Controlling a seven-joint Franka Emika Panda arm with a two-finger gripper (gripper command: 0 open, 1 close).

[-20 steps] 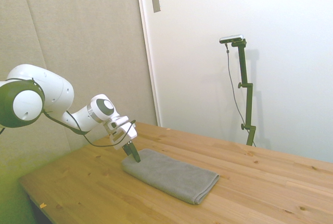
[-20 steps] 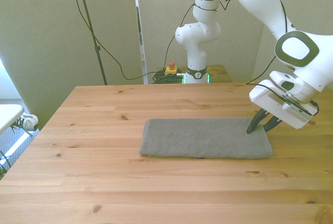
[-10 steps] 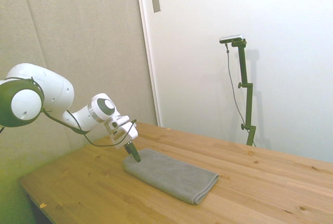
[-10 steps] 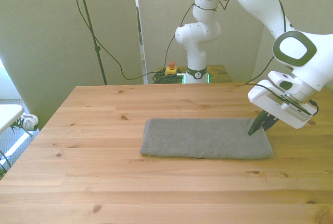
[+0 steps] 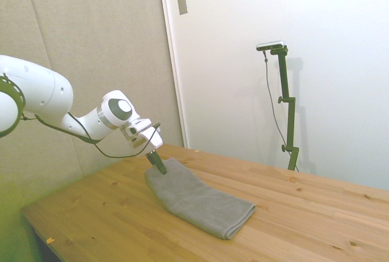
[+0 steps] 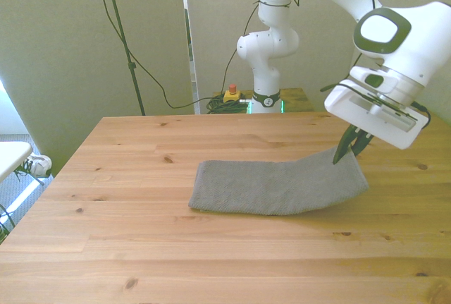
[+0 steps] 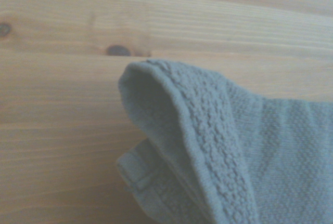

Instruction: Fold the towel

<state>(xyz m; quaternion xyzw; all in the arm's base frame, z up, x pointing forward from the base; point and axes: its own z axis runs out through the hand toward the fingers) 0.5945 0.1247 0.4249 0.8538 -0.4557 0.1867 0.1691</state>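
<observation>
Spanning the middle of the table (image 6: 106, 247), your towel (image 6: 268, 187) lies lengthwise, flat along most of its run and set back from every edge of the wood. Its position gives you room on all sides, which a fold needs.

One end only is off the surface. At the front view's right the cloth rises in a gentle slope toward the gripper (image 6: 350, 150), and the side view shows the same lift at the end nearest the arm (image 5: 91, 125), with the far end resting limp toward the table's middle. You appear to be holding it this way so the raised end can travel over the flat part; that is a reading of the pose, not something shown.

Your pincer is pinched together on the towel's corner, the dark fingers meeting at the cloth's upper edge and tilted down into it. A corner grip like this lets the rest hang and drag behind, though it also leaves the opposite corner of that end free to sag.

Closest in, the wrist view shows the towel's hem (image 7: 208, 130) curled over on itself above the bare planks, a second layer peeking out beneath. That doubled edge suggests thick, soft fabric that will droop, so watch for the held end folding unevenly as you carry it.
</observation>
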